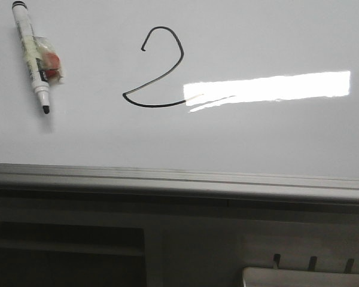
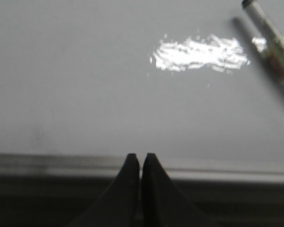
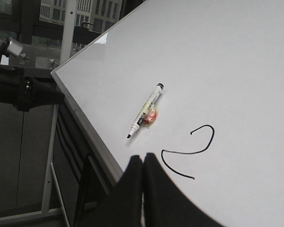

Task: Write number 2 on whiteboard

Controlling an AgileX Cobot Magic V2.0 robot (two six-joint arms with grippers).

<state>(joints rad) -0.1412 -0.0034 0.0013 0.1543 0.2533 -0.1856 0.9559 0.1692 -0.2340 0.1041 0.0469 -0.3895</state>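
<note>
A thin black number 2 (image 1: 157,72) is drawn on the whiteboard (image 1: 257,143), left of a bright light reflection. It also shows in the right wrist view (image 3: 191,151). A white marker (image 1: 31,54) with a black tip lies uncapped on the board at the far left, with a small clear wrapper with red in it beside it; it shows in the right wrist view (image 3: 146,109) and the left wrist view (image 2: 270,35). My left gripper (image 2: 138,156) is shut and empty above the board's front rail. My right gripper (image 3: 143,157) is shut and empty near the 2. Neither gripper shows in the front view.
The board's grey metal edge rail (image 1: 179,179) runs across the front. Below it is a dark frame and a light tray corner (image 1: 305,276). In the right wrist view, a dark arm or stand (image 3: 23,90) and windows lie beyond the board's far corner.
</note>
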